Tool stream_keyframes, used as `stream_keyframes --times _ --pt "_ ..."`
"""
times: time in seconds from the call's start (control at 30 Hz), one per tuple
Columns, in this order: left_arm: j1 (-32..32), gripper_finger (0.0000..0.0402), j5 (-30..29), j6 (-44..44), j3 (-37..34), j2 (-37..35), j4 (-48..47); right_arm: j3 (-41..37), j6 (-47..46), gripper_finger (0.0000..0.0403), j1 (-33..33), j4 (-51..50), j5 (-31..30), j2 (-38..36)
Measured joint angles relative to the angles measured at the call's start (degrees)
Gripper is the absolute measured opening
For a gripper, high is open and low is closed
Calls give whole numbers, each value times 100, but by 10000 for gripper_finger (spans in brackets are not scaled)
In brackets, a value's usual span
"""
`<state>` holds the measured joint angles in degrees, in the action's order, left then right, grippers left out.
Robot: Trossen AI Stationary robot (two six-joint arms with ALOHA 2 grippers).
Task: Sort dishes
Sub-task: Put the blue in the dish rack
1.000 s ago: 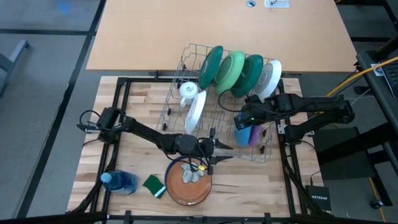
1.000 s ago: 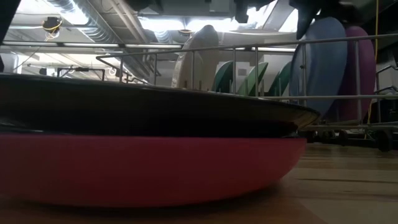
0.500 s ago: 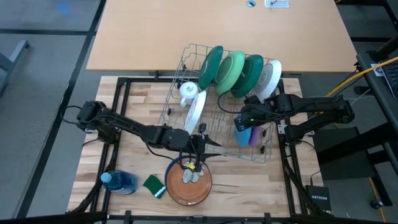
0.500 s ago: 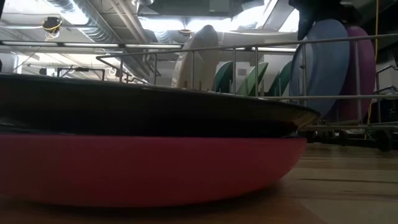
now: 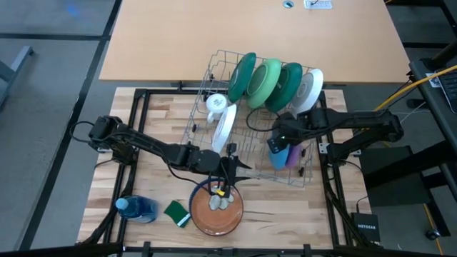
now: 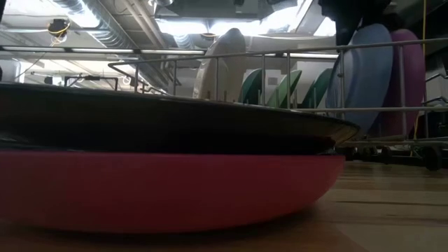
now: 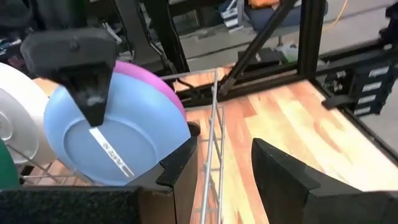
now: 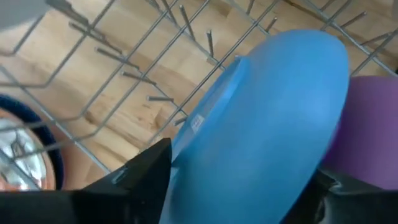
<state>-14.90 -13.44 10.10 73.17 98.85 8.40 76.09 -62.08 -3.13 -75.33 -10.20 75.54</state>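
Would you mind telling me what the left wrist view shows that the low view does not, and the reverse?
Only the left wrist view shows the left gripper, open and empty. Only the low view shows the brown plate stacked on a red dish, and the green plates. Both show the right gripper over the blue plate, the purple plate behind it, and the wire rack.
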Motion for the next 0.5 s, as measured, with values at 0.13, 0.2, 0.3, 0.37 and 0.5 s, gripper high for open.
stream_keyframes --times 0.13,0.2,0.3,0.37,0.5 --pt "28 140 -42 45 0 0 -90 -2 417 254 65 -7 323 -67" --pt "34 140 -54 35 0 -2 -86 -2 420 256 63 -10 345 -92" --pt "48 140 -76 -22 0 -2 -95 -2 418 257 58 4 234 -157" --pt "48 140 -78 -24 0 -2 -83 -2 417 257 58 7 221 -224" --pt "46 140 -76 -23 0 -2 -63 -2 408 257 56 0 21 -408"
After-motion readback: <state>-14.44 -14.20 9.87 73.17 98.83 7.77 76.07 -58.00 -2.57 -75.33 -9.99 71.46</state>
